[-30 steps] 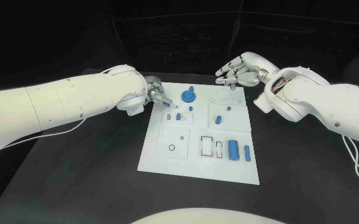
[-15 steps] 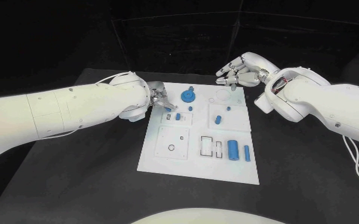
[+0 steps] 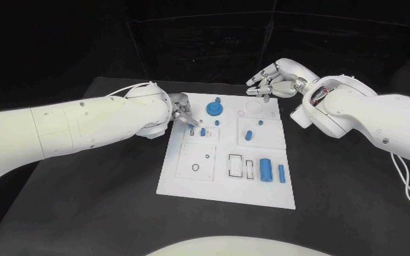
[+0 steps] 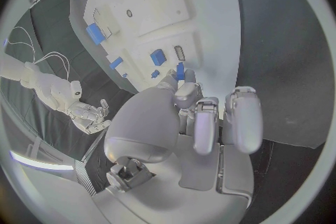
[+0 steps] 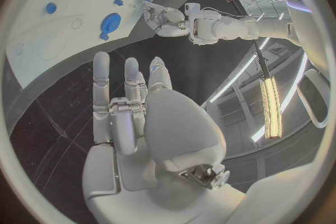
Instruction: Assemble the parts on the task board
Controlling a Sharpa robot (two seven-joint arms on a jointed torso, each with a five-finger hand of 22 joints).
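Note:
The white task board (image 3: 197, 179) lies mid-table with several blue parts on it: a round one (image 3: 214, 111) at the far end, a cylinder (image 3: 266, 171) and a bar (image 3: 282, 174) at the near right. My left hand (image 3: 180, 112) hovers over the board's far left edge and pinches a small blue part (image 4: 180, 71) between its fingertips, just above a small blue block (image 4: 158, 57) and a slot. My right hand (image 3: 274, 84) hangs over the board's far right corner with its fingers (image 5: 102, 81) stretched out and nothing in them.
Black table (image 3: 102, 208) surrounds the board on all sides. More small blue parts (image 3: 249, 136) stand in the board's middle. The right wrist view shows the board (image 5: 42, 33) and the left hand (image 5: 164, 17) beyond it.
My left hand has shifted slightly inward over the board's left edge, still pinching the small blue part. The right hand has barely moved.

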